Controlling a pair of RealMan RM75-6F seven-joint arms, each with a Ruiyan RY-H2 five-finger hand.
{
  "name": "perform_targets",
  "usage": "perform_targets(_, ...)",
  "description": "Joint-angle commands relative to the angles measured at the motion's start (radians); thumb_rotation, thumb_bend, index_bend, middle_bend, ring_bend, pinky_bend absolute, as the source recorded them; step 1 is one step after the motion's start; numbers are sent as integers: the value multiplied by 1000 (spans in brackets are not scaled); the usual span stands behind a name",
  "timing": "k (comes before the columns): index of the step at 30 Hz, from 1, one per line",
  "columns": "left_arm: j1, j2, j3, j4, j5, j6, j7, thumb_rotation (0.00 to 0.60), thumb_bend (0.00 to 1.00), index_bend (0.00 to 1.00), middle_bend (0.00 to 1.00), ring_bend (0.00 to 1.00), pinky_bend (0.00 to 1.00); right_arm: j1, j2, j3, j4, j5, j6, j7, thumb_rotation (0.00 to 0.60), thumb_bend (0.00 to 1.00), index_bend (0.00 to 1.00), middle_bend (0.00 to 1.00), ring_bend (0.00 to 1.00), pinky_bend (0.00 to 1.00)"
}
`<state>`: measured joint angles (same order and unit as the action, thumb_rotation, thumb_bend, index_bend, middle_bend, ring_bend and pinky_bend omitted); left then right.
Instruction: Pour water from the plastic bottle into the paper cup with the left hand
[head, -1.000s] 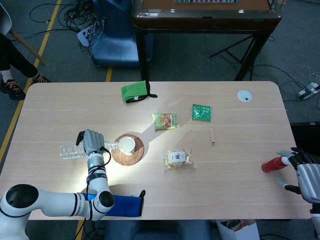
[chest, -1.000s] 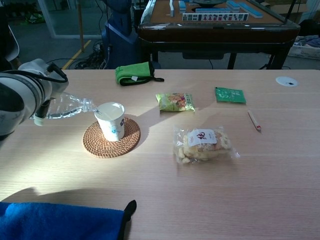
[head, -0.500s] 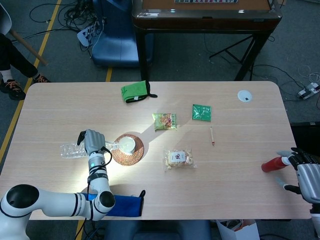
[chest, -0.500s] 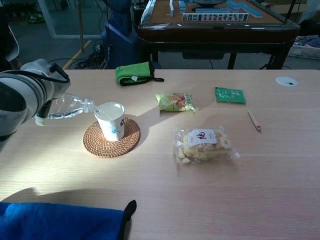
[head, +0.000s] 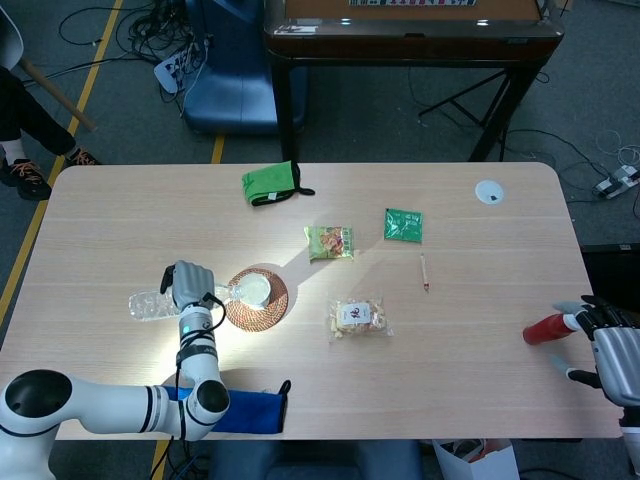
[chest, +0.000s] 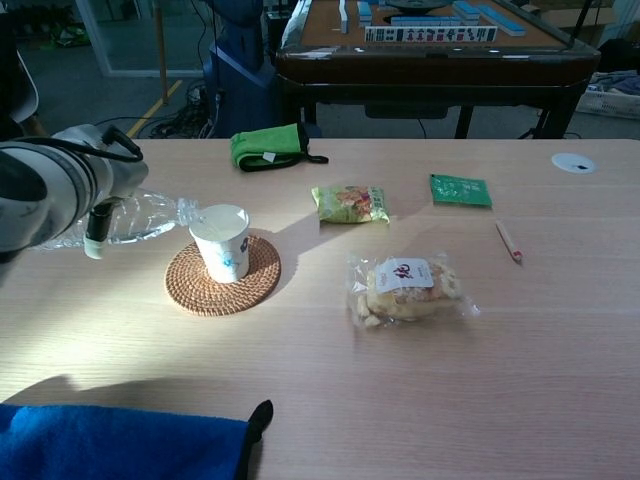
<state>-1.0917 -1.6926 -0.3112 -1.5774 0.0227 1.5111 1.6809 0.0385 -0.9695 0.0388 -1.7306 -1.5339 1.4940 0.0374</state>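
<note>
ITEM: plastic bottle (chest: 150, 215), lying near-horizontal, mouth at the rim of the paper cup (chest: 222, 243) on the woven coaster (chest: 222, 277) | HOLD: left hand (head: 187, 286) fingers wrapped round bottle body; right hand (head: 612, 345) off at table edge, finger state unclear | RISK: mouth sits only just at rim; slight drift likely spills water onto coaster; a nudge could tip the light cup

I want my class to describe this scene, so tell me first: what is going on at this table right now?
The robot's left hand holds a plastic bottle tipped on its side, its neck at the rim of a paper cup standing on a woven coaster. It looks to be mid-pour, though no stream of water can be made out. The right hand grips a red object near the table's far right edge.
</note>
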Motion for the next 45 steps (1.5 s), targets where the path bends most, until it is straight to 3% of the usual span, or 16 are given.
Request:
perform_targets(1, 6, 7, -11, -7, -7, -22, -19, 600, 207, 647, 751, 595, 616, 0, -1, 0, 0, 1, 0, -1, 600, 54, 302, 342, 183, 284)
perform_targets(9, 18, 18, -61, -18, -51, -106, -92, 600, 208, 646, 751, 595, 617, 0, 0, 1, 1, 2, 0, 1, 600, 54, 301, 342, 183, 284)
perform_targets(17, 37, 32, -63, -15, 1, -167, -213, 600, 208, 645, 751, 595, 617, -1, 1, 1, 2, 2, 2, 6, 600, 54, 302, 342, 183, 284)
perform_targets(28, 196, 61, -77, -11, 223, -213, -671, 600, 208, 642, 751, 595, 618, 0, -3, -1, 2, 0, 0, -7, 600, 54, 302, 342, 183, 284)
perform_targets(36, 313, 87, -35, 22, 432, -195, -942, 600, 208, 643, 751, 595, 618, 4, -11, -2, 2, 6, -13, -24, 600, 54, 302, 342, 183, 284)
perform_targets(45, 444, 100, -37, 61, 585, -184, -1248, 600, 208, 645, 751, 595, 618, 7, -19, -2, 2, 10, -19, -40, 600, 54, 302, 342, 183, 284)
